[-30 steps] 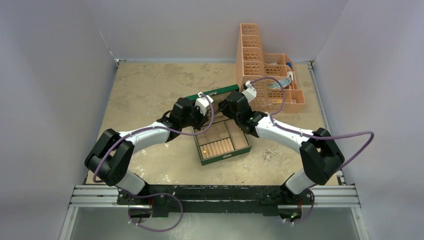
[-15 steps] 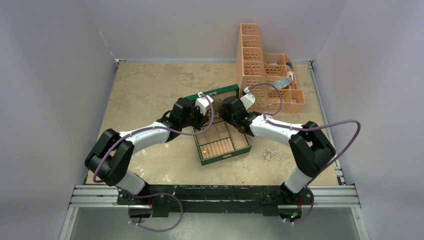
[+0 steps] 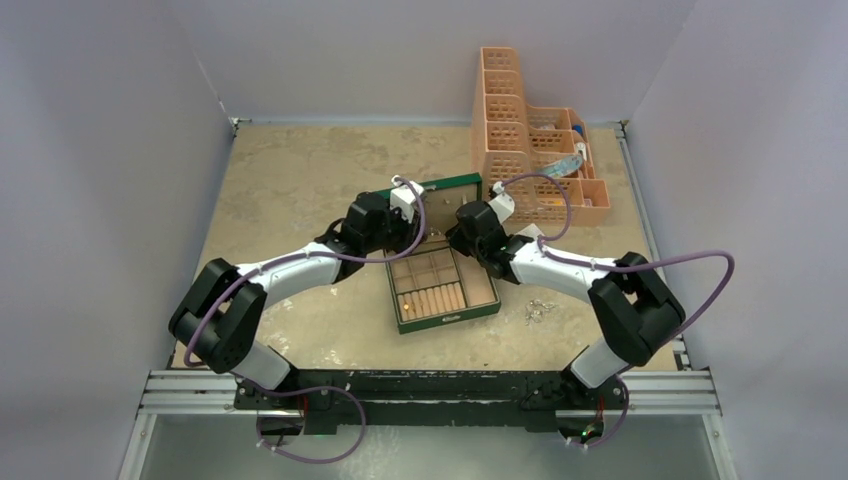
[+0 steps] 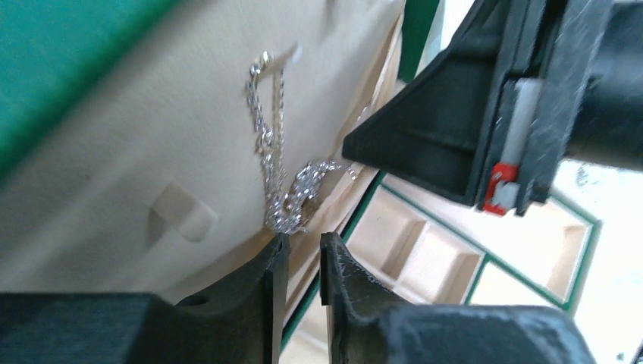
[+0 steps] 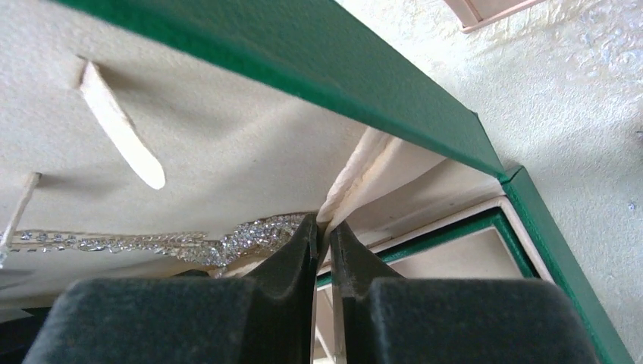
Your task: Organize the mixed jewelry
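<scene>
Hanging silvery chain [image 4: 274, 163] on the cream lining of the upright lid [image 3: 450, 183] of the green box [image 3: 440, 318] | left fingers [image 4: 258, 284] a narrow slit apart, just below the chain | right fingers [image 5: 292, 258] pinched on the lining fold [image 5: 356, 178] | loose jewelry pieces [image 3: 540, 310] on tabletop [image 3: 300, 180], right of box

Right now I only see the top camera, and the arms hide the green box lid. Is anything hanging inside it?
Observer: Yes. The left wrist view shows a silvery chain hanging down the cream lining.
Operator: Is the left gripper holding it?
Observer: Not visibly. The left gripper has its fingers slightly apart, just below the chain's bunched end.
Operator: And the right one?
Observer: The right gripper seems to pinch a cream fabric fold, right beside the chain.
</scene>
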Motion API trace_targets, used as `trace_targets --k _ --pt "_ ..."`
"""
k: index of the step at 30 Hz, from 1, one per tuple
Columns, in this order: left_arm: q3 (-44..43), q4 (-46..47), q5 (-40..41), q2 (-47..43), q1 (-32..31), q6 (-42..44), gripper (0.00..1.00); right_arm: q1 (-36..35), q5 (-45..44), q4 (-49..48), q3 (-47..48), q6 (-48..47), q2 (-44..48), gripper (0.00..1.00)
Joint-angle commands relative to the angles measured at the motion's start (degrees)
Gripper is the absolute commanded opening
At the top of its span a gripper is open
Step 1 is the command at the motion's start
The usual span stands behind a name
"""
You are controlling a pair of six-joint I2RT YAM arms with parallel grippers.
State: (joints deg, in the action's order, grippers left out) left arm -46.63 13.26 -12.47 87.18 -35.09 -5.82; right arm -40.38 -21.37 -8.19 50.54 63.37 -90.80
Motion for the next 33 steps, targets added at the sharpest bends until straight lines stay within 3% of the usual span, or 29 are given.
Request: trace_targets --k 1,10,20,33 --pt "-2.5 6.2 -3.4 -3.2 -0.5 -10.4 0.24 -0.1 2.6 -2.8 -2.8 -3.5 2.8 0.11" --pt "-1.1 7.1 4.9 -2.4 -0.4 -19.7 0.28 -0.2 7.2 -11.6 -7.8 -7.4 7.9 0.16" --pt "0.2 9.9 -1.9 -4.5 -0.4 -20.8 0.3 -0.1 5.3 -15.1 -8.4 -7.2 13.4 0.23" --pt "2.6 5.4 -0.6 -12.8 -0.5 -23.8 0.32 -0.1 -0.3 -12.8 -12.2 -3.6 21.9 0.31"
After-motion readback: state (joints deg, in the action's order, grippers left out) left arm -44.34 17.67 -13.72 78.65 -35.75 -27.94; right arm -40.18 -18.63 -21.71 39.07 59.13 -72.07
